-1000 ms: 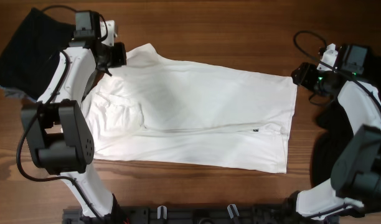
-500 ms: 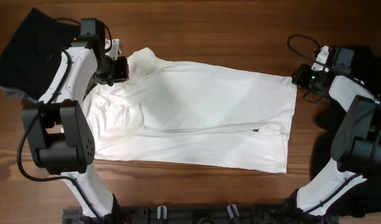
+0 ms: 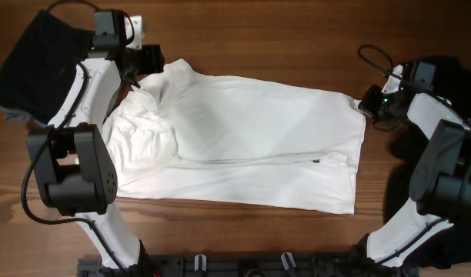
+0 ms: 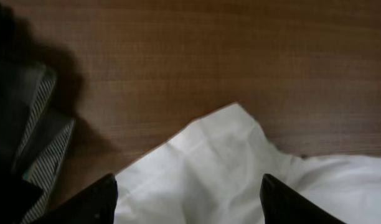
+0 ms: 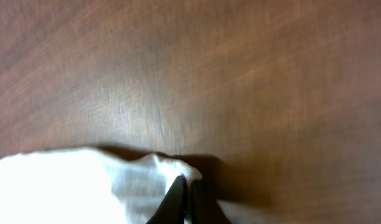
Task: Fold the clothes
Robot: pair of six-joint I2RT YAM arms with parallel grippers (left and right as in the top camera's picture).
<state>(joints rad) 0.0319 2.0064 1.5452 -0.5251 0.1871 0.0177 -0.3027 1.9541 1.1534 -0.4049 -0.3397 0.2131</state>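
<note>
White cotton T-shirt [image 3: 243, 146]: lay spread across the middle of the table [image 3: 297, 46], lower edge folded up. Light, limp, not slippery; best taken at corners or hem. Left gripper [image 3: 147, 60] stood spread over the ten-o'clock corner, holding nothing. Right gripper [image 3: 372, 102] was pressed together, pinching the two-o'clock hem corner.

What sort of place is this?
Most likely a robot test bench, not a laundry: a left arm and a right arm stand at a wooden table, with a white T-shirt spread between them and dark clothes heaped alongside.
</note>
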